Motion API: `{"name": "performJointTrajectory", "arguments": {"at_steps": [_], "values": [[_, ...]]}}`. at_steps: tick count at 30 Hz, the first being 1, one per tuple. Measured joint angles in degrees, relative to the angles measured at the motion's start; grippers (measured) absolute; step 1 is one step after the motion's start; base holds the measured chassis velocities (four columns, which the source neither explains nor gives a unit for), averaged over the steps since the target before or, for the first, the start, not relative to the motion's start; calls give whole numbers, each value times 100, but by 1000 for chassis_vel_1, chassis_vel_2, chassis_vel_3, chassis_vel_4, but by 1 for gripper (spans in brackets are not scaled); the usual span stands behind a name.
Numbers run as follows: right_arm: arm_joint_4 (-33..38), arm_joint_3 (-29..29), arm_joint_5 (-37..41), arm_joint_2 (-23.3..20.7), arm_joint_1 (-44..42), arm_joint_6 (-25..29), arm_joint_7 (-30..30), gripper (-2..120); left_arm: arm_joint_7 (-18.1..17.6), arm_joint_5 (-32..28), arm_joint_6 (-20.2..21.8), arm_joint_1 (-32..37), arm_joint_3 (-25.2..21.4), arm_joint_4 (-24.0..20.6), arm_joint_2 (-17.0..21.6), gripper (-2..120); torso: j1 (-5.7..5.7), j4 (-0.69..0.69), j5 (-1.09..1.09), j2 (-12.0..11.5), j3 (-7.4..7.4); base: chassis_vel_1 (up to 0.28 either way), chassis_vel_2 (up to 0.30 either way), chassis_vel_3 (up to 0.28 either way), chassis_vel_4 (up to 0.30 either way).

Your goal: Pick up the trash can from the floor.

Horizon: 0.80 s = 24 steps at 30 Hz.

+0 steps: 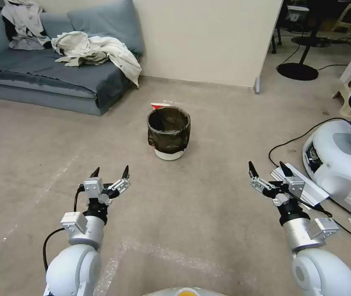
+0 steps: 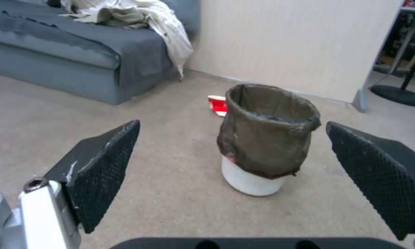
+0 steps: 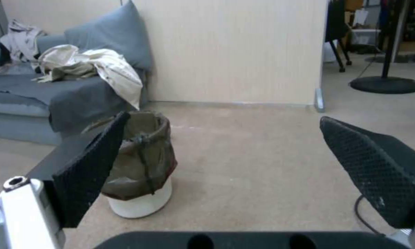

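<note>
- You're looking at a smooth beige-grey floor (image 1: 208,205) with faint whitish scuff streaks running near the robot's base.
- A grey-blue sofa (image 1: 39,78) is sitting at the far left, with crumpled pale clothes (image 1: 97,51) lying on its seat and draping over the end.
- A cream partition wall (image 1: 208,41) is standing behind the bin; beyond its right edge you're seeing a round black stand base (image 1: 297,71) and cables.
- Part of another white robot base (image 1: 340,160) is sitting on the floor at the right, with a black cable (image 1: 294,142) looping out from it.
- The trash can (image 1: 169,132) is standing upright on the floor, centred ahead of you, well apart from both claws.
- It's a small round white bucket; a crinkled dark bag is lining it and hanging over the rim down most of the outside, leaving only the white bottom band showing.
- A crushed red-and-white cup (image 1: 160,106) is lying on the floor just behind the can.
- Left claw (image 1: 111,172) is hovering low at front left, fingers spread, holding nothing.
- Right claw (image 1: 267,167) is hovering at front right, fingers spread too, also holding nothing.
</note>
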Motion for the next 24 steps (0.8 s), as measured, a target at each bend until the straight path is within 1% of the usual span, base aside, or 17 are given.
{"name": "performJointTrajectory", "arguments": {"at_steps": [8, 16, 21, 24], "values": [[-78, 6, 51, -12, 16, 201, -68, 100, -22, 10, -44, -6, 13, 22, -29, 100, 0, -1, 0, 0, 0, 0, 0, 0, 0], [-224, 6, 144, -1, 30, 403, -273, 100, -29, 81, -119, -21, 14, 73, -53, 100, 0, -1, 0, 0, 0, 0, 0, 0, 0], [-242, 2, 151, 1, 49, 415, -283, 100, -29, 126, -136, -30, 10, 113, -51, 100, 0, -1, 0, 0, 0, 0, 0, 0, 0], [-243, 2, 154, 1, 60, 415, -286, 100, -29, 143, -142, -43, 7, 136, -46, 100, 0, -1, 0, 0, 0, -53, 54, 74, -41]]}}
